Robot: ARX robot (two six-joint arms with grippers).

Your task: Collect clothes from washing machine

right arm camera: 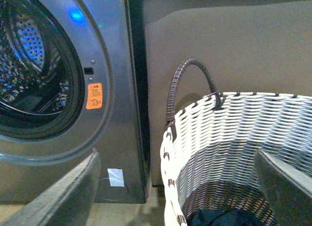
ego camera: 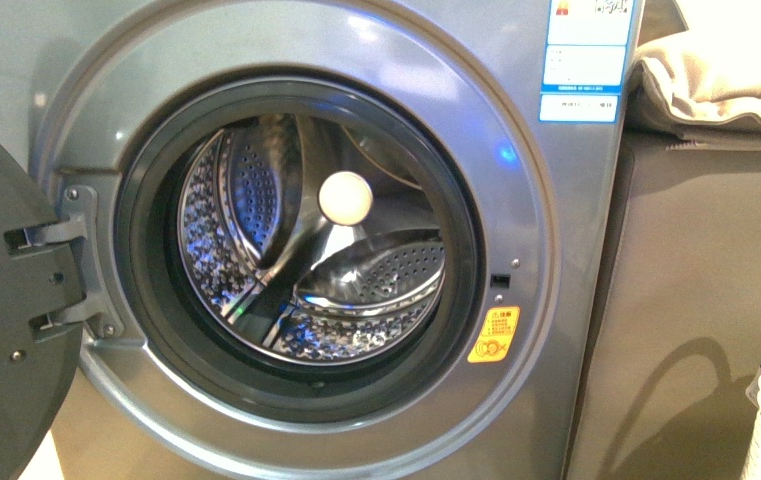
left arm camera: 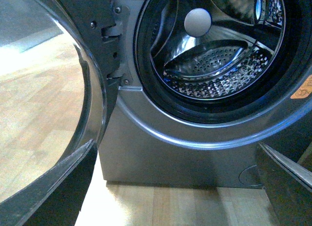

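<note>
The grey-silver washing machine (ego camera: 566, 210) fills the front view, its dark porthole door (ego camera: 6, 300) swung open to the left. The perforated steel drum (ego camera: 376, 290) shows no cloth inside. Dark navy clothes (right arm camera: 219, 218) lie at the bottom of the woven basket (right arm camera: 234, 138) in the right wrist view. My left gripper (left arm camera: 178, 187) is open and empty, low before the machine's base, below the drum opening (left arm camera: 214, 65). My right gripper (right arm camera: 178, 192) is open and empty, above the basket's rim. Neither gripper shows in the front view.
The white and brown basket with a dark handle (right arm camera: 187, 75) stands right of the machine, against a grey-brown cabinet (ego camera: 696, 300). A beige cushion (ego camera: 726, 70) lies on top of it. The open door (left arm camera: 73, 65) stands to the left over a wooden floor (left arm camera: 185, 206).
</note>
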